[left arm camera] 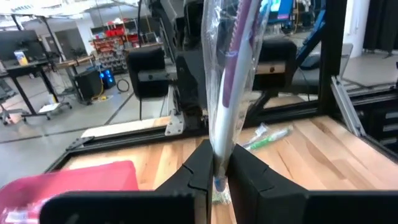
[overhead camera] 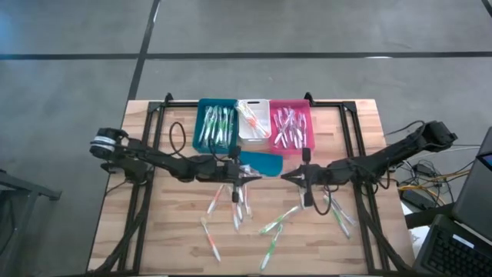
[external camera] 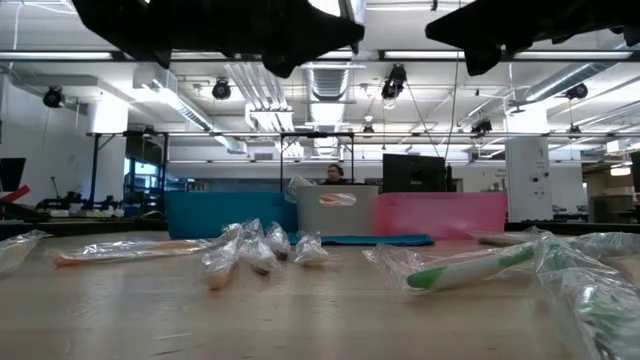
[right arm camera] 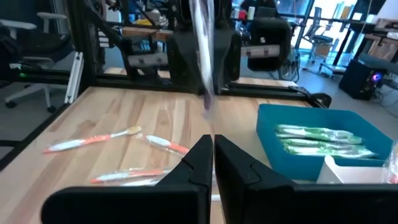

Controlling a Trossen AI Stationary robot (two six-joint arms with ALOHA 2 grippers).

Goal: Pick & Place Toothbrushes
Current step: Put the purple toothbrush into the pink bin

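Left gripper (left arm camera: 214, 177): its two dark fingers pinch a wrapped purple toothbrush (left arm camera: 229, 81). The brush stands straight up from between the fingertips, in clear crinkly wrap.
Left gripper's place: in the high view it hangs over the wooden table (overhead camera: 169, 238) at about the middle, just by the flat teal lid (overhead camera: 257, 162).
Right gripper (right arm camera: 212, 155): its fingers are pressed together with nothing between them.
Right gripper's place: at 3 o'clock of the table's middle, tip facing the left one.
Loose toothbrushes (overhead camera: 273, 223): spread over the table at 6 o'clock of both grippers.
Bins: a teal bin (overhead camera: 201, 127), a white bin (overhead camera: 244, 132) and a pink bin (overhead camera: 307, 123) sit in a row at 12 o'clock, with brushes inside.
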